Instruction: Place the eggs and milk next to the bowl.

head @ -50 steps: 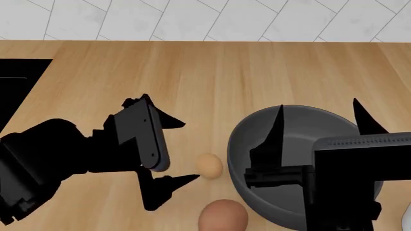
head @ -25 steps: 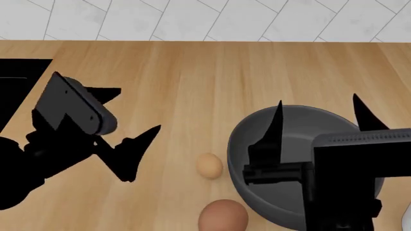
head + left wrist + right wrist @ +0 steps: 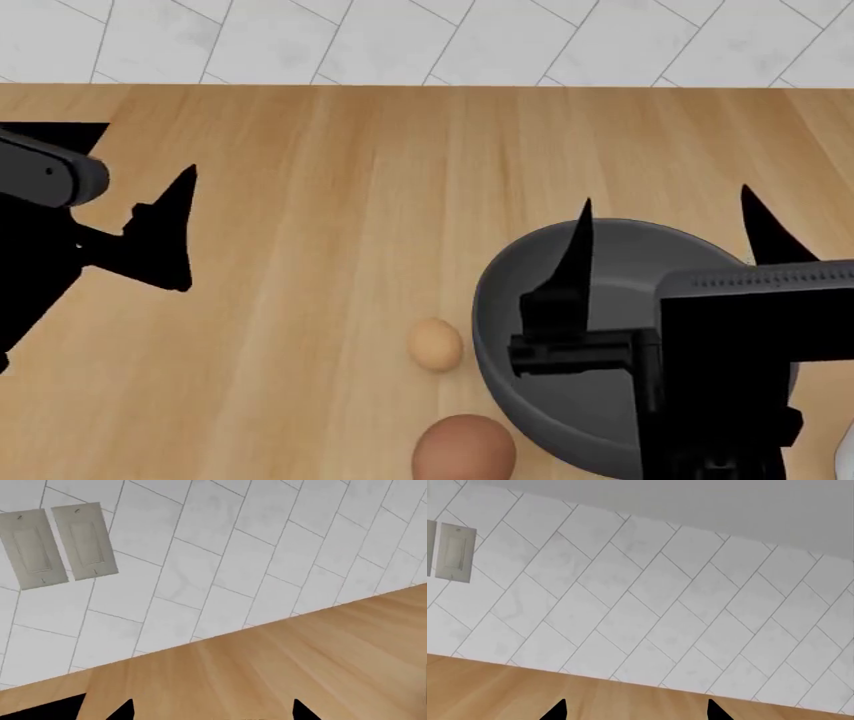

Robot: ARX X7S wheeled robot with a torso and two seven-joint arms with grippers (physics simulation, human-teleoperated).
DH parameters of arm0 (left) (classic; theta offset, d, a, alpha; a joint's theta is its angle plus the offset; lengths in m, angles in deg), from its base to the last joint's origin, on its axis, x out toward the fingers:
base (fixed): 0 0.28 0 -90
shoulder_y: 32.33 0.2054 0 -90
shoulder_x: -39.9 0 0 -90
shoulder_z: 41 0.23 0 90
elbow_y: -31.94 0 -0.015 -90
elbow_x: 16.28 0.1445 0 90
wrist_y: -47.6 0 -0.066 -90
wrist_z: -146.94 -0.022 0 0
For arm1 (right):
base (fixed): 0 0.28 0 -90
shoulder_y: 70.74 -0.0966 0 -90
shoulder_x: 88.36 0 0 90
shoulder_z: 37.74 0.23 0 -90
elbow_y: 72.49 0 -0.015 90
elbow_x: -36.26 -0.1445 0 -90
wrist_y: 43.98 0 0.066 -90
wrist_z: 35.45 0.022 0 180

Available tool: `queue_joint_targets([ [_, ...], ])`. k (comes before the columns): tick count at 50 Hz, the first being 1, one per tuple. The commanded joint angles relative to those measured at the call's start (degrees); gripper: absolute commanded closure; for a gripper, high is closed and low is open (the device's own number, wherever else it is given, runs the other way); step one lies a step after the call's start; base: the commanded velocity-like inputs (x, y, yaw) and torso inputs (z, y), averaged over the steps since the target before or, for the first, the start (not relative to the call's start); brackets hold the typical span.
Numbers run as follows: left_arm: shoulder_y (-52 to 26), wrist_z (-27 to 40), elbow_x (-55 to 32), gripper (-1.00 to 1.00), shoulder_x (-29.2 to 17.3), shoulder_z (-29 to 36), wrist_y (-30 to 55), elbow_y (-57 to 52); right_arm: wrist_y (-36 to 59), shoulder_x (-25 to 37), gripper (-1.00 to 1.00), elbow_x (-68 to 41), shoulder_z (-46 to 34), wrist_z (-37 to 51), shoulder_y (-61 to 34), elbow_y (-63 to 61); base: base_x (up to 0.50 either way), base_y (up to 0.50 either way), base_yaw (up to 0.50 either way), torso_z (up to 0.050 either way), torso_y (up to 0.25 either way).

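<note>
Two eggs (image 3: 434,344) already lie beside your bowl (image 3: 627,300); milk isn't visible. Left tool (image 3: 167,225) and right tool (image 3: 663,232) gape empty.

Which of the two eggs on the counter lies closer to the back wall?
The smaller pale tan egg. It sits farther up the counter, left of the bowl. The larger reddish-brown egg lies nearer the robot, at the head view's bottom edge.
</note>
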Motion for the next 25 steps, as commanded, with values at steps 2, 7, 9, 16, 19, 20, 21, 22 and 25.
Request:
queue_joint_targets([
  [2, 2.2, 4.9, -1.1, -1.00, -2.6, -1.8, -1.3, 0.0, 0.6, -0.1, -1.00, -0.2, -0.4, 0.2, -1.0, 0.0, 0.00, 0.00, 0.00, 0.000, 0.000],
  [7, 2.8, 6.1, -1.1, -1.00, -2.9, -1.9, -1.3, 0.2, 1.0, -0.1, -1.00, -0.3, -0.4, 0.3, -1.3, -0.1, 0.00, 0.00, 0.00, 0.000, 0.000],
  [9, 2.9, 6.4, -0.8, -1.00, -3.0, -1.8, -1.3, 0.2, 1.2, 0.0, -1.00, -0.5, -0.4, 0.3, -1.5, -0.2, 0.00, 0.00, 0.00, 0.000, 0.000],
  [16, 3.1, 6.9, 0.0, -1.00, -3.0, -1.6, -1.2, 0.1, 1.7, 0.1, -1.00, -0.6, -0.5, 0.3, -2.1, -0.3, 0.00, 0.00, 0.00, 0.000, 0.000],
  [19, 3.4, 6.6, 0.1, -1.00, -3.1, -1.5, -1.4, -0.1, 1.8, 0.1, -1.00, -0.6, -0.6, 0.4, -2.1, -0.3, 0.00, 0.00, 0.00, 0.000, 0.000],
  [20, 3.5, 5.7, -0.1, -1.00, -3.1, -1.3, -1.3, -0.1, 1.9, 0.1, -1.00, -0.6, -0.7, 0.5, -2.2, -0.3, 0.00, 0.00, 0.00, 0.000, 0.000],
  [21, 3.7, 6.1, 0.5, -1.00, -3.0, -1.3, -1.8, 0.1, 2.7, 0.1, -1.00, -0.9, -0.7, 0.7, -2.5, -0.7, 0.00, 0.00, 0.00, 0.000, 0.000],
  [22, 3.9, 6.0, 0.1, -1.00, -3.0, -1.6, -2.2, 0.1, 3.5, 0.1, -1.00, -1.3, -0.5, 0.9, -2.8, -1.1, 0.00, 0.00, 0.00, 0.000, 0.000],
  [25, 4.2, 6.1, 0.4, -1.00, -3.0, -1.7, -2.7, 0.1, 5.3, 0.5, -1.00, -1.7, -0.4, 1.4, -3.3, -2.1, 0.00, 0.00, 0.00, 0.000, 0.000],
])
